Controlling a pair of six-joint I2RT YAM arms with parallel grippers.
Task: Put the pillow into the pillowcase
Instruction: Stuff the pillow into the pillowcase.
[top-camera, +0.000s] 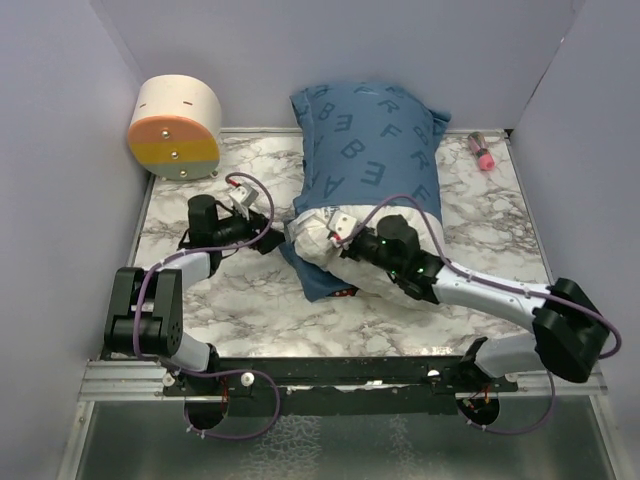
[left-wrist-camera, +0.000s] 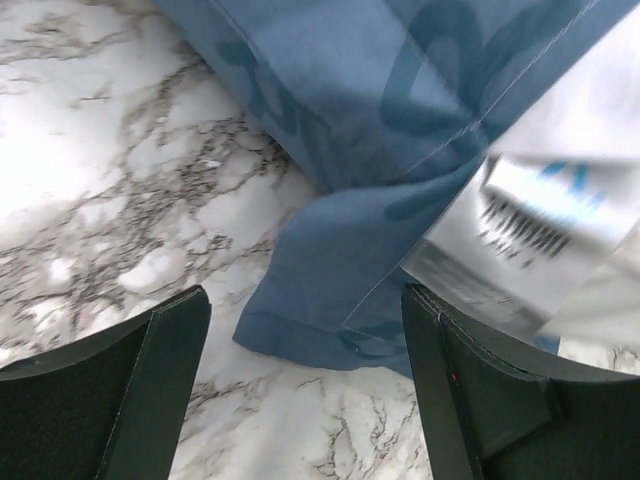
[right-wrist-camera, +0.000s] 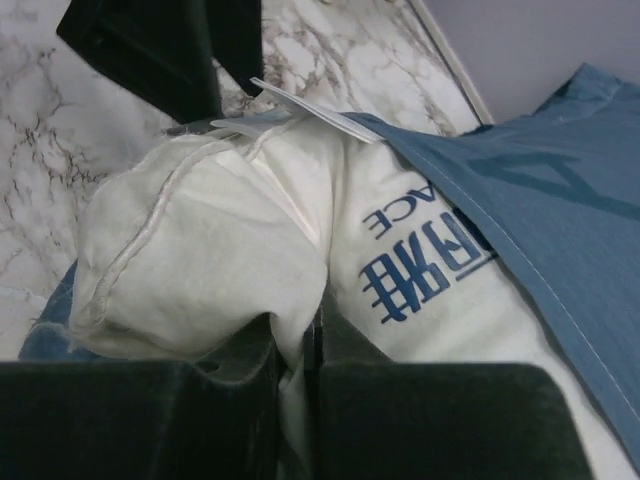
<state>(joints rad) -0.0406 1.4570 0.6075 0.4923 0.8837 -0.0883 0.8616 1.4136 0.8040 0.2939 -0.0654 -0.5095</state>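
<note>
Pillowcase (top-camera: 370, 150) is lying long-ways on the table, closed end up against the back wall, open end toward the arms, and the pillow (top-camera: 318, 238) is mostly stuffed inside it already. Just the near end of the white bit pokes out of the opening, bunched up at the corner, with its printed label (left-wrist-camera: 540, 215) showing right at the blue edge. Right gripper (right-wrist-camera: 300, 335) has its jaws squeezed together on a fold of that exposed pillow corner, so it's pinching white fabric, not the case. Left gripper (left-wrist-camera: 303, 300) sits just beside the open end on the left, jaws wide apart with nothing between them, hovering over the loose hem (left-wrist-camera: 300, 340) of the case, which lies flat on the surface under the pillow. The table (top-camera: 450, 290) is a white and grey marble pattern, boxed in by plain pale lilac walls (top-camera: 400, 50) on three sides. Back left corner has a chunky round cream thing with an orange and yellow face (top-camera: 175, 130), lying on its side; can't tell what it is. Back right there's a small red and pink item (top-camera: 482, 152), too tiny to make out.
</note>
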